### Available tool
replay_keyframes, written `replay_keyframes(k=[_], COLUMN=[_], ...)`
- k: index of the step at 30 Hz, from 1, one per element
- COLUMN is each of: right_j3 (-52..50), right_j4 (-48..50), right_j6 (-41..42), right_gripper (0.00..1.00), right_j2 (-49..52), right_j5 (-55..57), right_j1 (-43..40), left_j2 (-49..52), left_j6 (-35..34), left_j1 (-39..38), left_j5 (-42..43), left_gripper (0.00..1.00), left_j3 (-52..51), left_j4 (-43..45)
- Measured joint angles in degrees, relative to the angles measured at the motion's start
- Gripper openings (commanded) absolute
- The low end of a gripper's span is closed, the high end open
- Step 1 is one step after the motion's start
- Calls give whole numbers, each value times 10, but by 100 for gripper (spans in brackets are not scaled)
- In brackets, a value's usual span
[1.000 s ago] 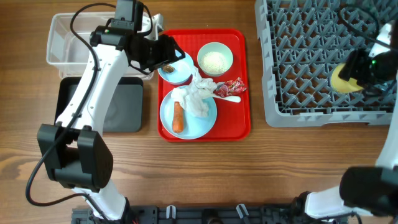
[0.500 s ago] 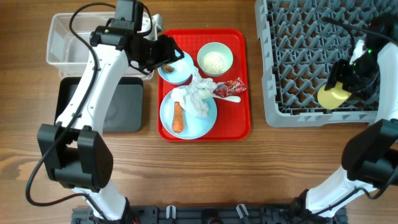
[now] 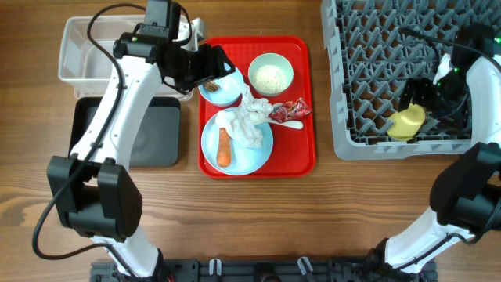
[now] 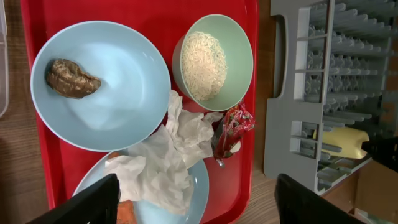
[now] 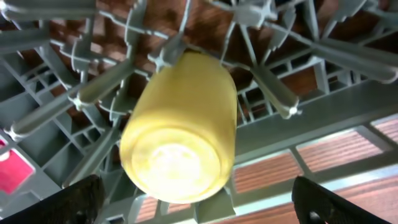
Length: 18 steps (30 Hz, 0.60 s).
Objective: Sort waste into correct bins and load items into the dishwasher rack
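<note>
Wooden table (image 3: 250,219): small yellow plastic cup (image 3: 407,123) lies among pegs of the grey grid dishwasher rack (image 3: 360,70), lower right, your right gripper (image 5: 199,205) splayed clear of it; judged placed, lift straight out next.

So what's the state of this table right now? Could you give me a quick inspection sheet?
Surface: wooden table, nothing spilled that I can see.
Job's things: yellow cup lies on its side in the grey rack. The red tray holds the large plate with carrot and tissue, a blue bowl with a brown lump, a green bowl of rice, a red wrapper and a spoon. The clear tub and black tray sit left of it.
Clutter: nothing seen.
Grippers: left gripper open above the tray; right gripper open over the cup, not gripping.
Cables: left-arm cable and right-arm cable hang off the dishes.
Surroundings: nothing seen.
</note>
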Motion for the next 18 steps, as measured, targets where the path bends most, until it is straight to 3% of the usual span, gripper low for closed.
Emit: replay_keyframes(k=[4,11,18], right_j3=[5,93,108], right_j4=[3,50,126], right_j6=[0,-7,-1], right_gripper=[97,91,90], right_j2=[0,-42,-97], right_j5=[-16,-155,-209], right_j1=[1,17,141], left_j2=[0,0,0], left_j6=[0,41,61], left_j1=[0,-31,-115], left_j5=[0,-9,-127], left_gripper=[90,89,90], left_j3=[0,0,0], left_j4=[0,-2,-1])
